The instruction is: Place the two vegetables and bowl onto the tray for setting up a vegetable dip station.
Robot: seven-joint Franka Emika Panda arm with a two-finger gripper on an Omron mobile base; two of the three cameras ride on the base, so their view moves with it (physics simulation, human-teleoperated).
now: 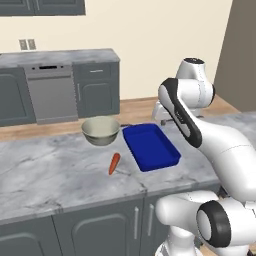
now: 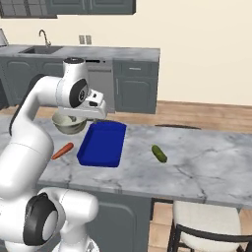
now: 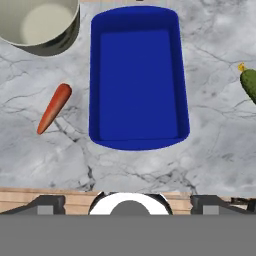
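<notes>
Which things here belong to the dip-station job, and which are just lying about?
Job: tray, bowl, carrot, cucumber.
Not part of it: dishwasher, sink faucet, chair.

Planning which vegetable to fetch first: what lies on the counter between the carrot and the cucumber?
The blue tray sits between the carrot and the cucumber, with bare marble counter on either side of it; the hand view shows this clearly.

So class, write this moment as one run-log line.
stage: nothing placed | gripper: open, empty, above counter | tray: empty | bowl, carrot: left of tray | cucumber: right of tray
</notes>
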